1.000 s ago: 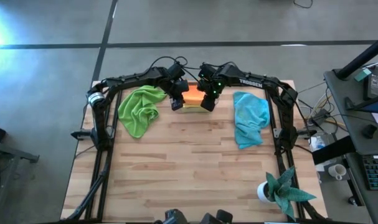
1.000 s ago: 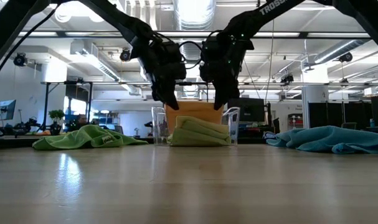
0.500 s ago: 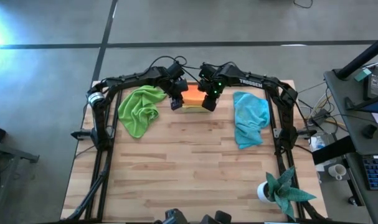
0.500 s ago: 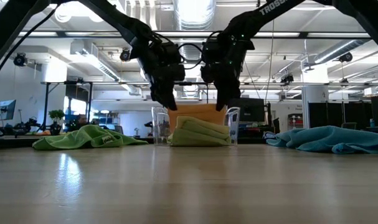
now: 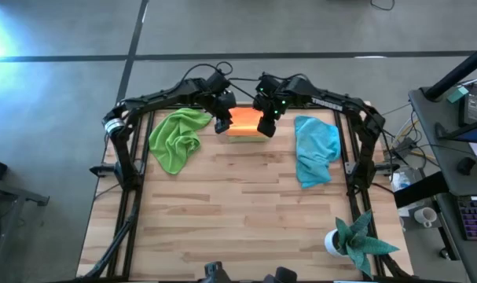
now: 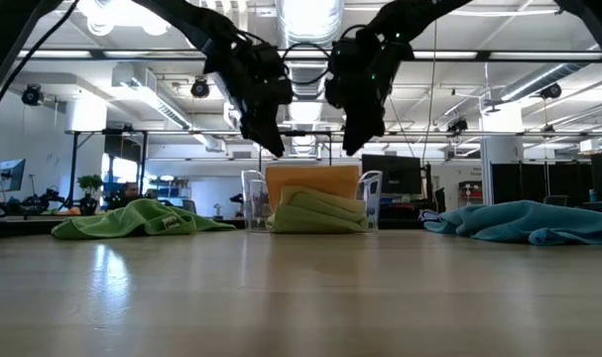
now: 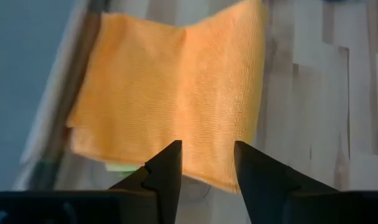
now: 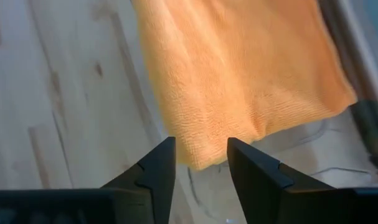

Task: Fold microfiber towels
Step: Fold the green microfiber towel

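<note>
Wood-plank tabletop on grey concrete floor; workshop behind. Folded orange towel lies at the far edge, beneath left claw and right claw, both parted, gripping nothing.

Bright, even overhead ceiling lights — floor glare at one edge — wrist views soft.

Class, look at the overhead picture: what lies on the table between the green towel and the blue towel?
In the high view, the folded orange towel lies between the green towel and blue towel, with both grippers above it.
</note>
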